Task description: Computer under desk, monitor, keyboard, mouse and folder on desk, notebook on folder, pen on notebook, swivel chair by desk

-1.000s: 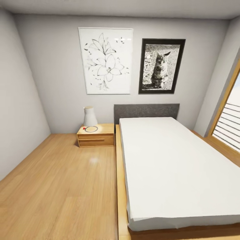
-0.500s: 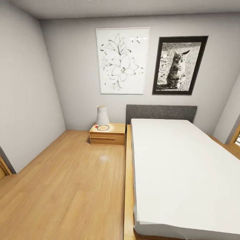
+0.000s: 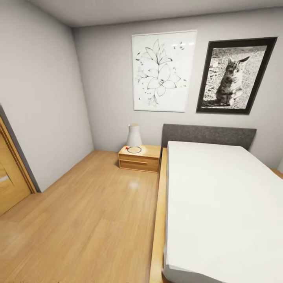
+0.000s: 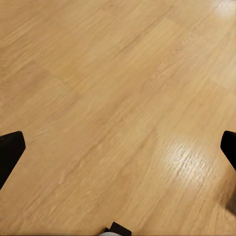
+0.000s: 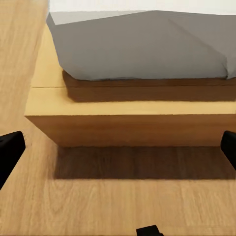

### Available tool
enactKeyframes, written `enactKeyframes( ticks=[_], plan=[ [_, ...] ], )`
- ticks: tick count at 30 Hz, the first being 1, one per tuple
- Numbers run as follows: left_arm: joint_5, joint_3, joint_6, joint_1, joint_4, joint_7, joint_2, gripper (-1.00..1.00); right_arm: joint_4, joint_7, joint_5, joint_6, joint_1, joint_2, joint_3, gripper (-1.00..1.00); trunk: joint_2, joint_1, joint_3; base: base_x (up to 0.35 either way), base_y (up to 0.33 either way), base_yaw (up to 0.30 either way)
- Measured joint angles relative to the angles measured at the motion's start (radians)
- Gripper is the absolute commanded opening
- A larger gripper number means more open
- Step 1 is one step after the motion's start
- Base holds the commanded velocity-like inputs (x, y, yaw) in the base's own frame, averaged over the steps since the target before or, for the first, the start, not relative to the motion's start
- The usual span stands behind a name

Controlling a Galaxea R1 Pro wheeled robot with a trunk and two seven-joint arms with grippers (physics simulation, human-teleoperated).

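While the head view looks across a bedroom, none of the workspace things can be placed from these pictures, so where the desk, computer or swivel chair stand I cannot tell. A bed [image 3: 220, 204] with a white mattress and a grey headboard [image 3: 208, 135] takes up the right side, on a light-wood frame [image 3: 158, 220]. Just left of the headboard, against the far wall, sits a low wooden nightstand [image 3: 140, 160], and on it stand a white lamp [image 3: 134, 136], a thin dark ring [image 3: 134, 149] and a small red thing [image 3: 127, 147] too small to make out. Two pictures hang on the far wall: a flower drawing [image 3: 163, 71] and, to its right, a black-framed cat photo [image 3: 232, 75]. A wooden door [image 3: 10, 177] shows at the near left. Wood floor [image 3: 86, 212] covers the rest. The left pincer [image 4: 118, 147] hangs over bare floor with its dark fingertips [image 4: 10, 152] spread wide apart. The right pincer [image 5: 118, 147] is likewise spread, pointing at the corner of the bed frame and the grey side of the mattress.
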Motion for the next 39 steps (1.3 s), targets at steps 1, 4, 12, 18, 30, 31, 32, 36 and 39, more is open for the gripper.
enactKeyframes(
  ticks=[1,4,12,18,30,31,32,36,39],
  plan=[
    [0.000,0.000,0.000,0.000,0.000,0.000,0.000,1.00,0.000,0.000,0.000,0.000,0.000,0.000,0.000,1.00,0.000,0.000,0.000,0.000,-0.005,0.273],
    [0.000,0.000,0.000,0.000,0.000,0.000,0.000,1.00,0.000,0.000,0.000,-0.001,0.000,0.000,0.000,1.00,0.000,0.000,0.000,-0.008,-0.002,0.273],
    [0.001,0.000,0.000,0.000,0.000,0.000,0.000,1.00,0.000,0.000,0.000,-0.001,0.000,0.000,0.000,1.00,0.000,0.001,0.000,-0.241,0.000,0.273],
    [0.001,0.000,0.000,0.000,0.000,0.000,0.001,1.00,0.000,0.000,0.000,-0.001,0.000,0.000,0.001,1.00,0.000,0.001,0.000,-0.332,0.000,0.274],
    [0.000,-0.001,0.001,0.000,0.000,0.000,0.000,1.00,0.000,0.000,0.000,-0.003,0.000,0.001,0.000,1.00,0.000,0.000,0.000,-0.145,-0.035,0.273],
    [0.000,0.000,0.000,0.000,0.000,0.000,0.000,1.00,0.000,0.000,0.000,-0.003,0.000,0.001,0.000,1.00,0.000,0.000,0.000,-0.007,-0.004,0.273],
    [0.000,0.000,0.000,0.000,0.000,0.000,0.000,1.00,0.000,0.000,0.000,-0.003,0.000,0.001,0.000,1.00,0.000,0.000,0.000,-0.006,-0.003,0.273],
    [0.000,-0.001,0.000,0.000,0.000,0.000,0.000,1.00,0.000,0.000,0.000,-0.003,0.000,0.002,0.000,1.00,0.000,0.000,0.000,-0.003,-0.002,0.273],
    [0.000,-0.001,0.000,0.000,0.000,0.000,0.000,1.00,0.000,0.000,0.000,-0.003,0.000,0.002,0.000,1.00,0.000,0.000,0.000,-0.001,0.000,0.273]
  ],
)
